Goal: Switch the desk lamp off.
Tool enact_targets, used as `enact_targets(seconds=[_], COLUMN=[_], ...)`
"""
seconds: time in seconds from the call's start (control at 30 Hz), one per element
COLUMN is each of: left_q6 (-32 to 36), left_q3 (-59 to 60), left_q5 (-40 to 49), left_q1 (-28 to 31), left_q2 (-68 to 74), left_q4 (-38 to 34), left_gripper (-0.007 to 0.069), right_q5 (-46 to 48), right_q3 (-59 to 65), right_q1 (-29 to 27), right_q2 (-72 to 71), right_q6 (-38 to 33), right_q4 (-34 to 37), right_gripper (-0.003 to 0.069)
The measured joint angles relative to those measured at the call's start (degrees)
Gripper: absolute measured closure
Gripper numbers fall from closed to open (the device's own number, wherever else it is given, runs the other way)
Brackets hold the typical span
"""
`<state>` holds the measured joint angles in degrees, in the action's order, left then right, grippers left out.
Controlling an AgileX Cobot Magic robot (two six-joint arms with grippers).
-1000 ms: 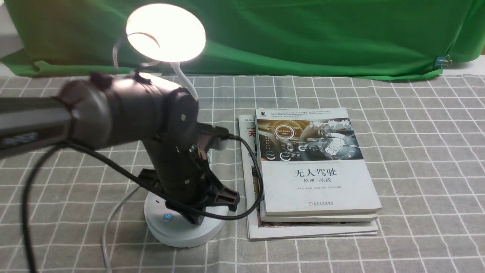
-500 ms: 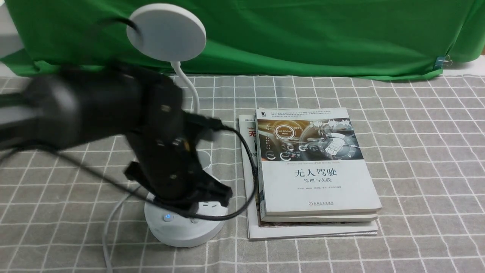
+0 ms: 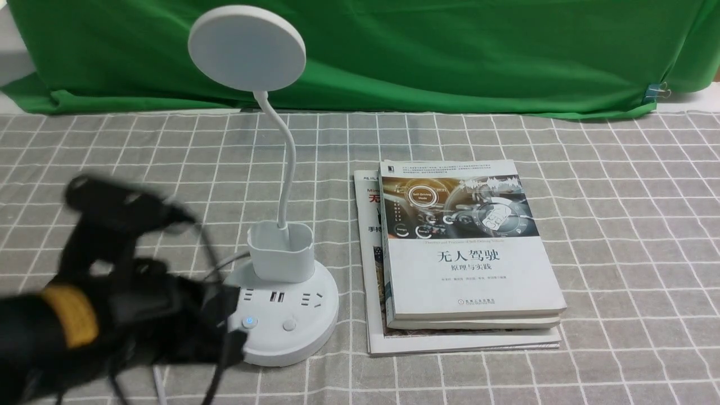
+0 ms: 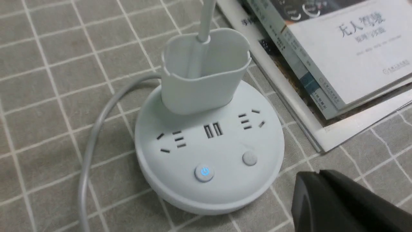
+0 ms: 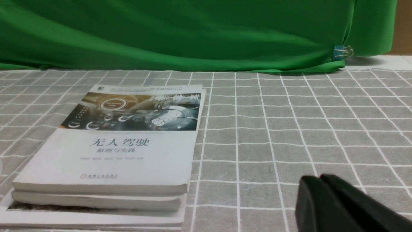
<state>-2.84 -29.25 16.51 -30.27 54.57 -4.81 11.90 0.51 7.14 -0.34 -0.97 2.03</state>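
White desk lamp unlit, upright on checked tabletop, base just right of left end effector; fingers pressed together, empty. Right end effector likewise closed, far off beyond stacked books.

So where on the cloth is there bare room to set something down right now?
The widest free patch runs from the stacked books out to the right, up to the green backdrop. Another lies behind the left tool, left of the desk lamp. It is crowded between lamp base and books, where only a narrow strip remains.
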Motion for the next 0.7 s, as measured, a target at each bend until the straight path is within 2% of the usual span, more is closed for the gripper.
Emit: enact_targets(seconds=[0.2, 0.53, 0.63, 0.7], left_q6=[0.22, 0.33, 2.84, 6.18], left_q3=[3.50, 4.96, 9.21, 13.30], left_q5=[-0.93, -4.61, -9.74, -13.85], left_q1=[0.00, 0.00, 1.18, 4.22], left_q2=[-3.85, -5.05, -11.54, -18.10], left_q4=[5.64, 7.94, 7.73, 4.81], left_gripper=[0.0624, 0.0624, 0.0624, 0.0624], right_q5=[0.00, 0.00, 0.00, -0.06], right_q3=[0.00, 0.00, 0.00, 0.00], right_q1=[0.00, 0.00, 0.00, 0.00], right_q2=[0.00, 0.00, 0.00, 0.00], right_q6=[0.00, 0.00, 0.00, 0.00], right_q4=[0.00, 0.00, 0.00, 0.00], right_gripper=[0.0624, 0.0624, 0.0624, 0.0624])
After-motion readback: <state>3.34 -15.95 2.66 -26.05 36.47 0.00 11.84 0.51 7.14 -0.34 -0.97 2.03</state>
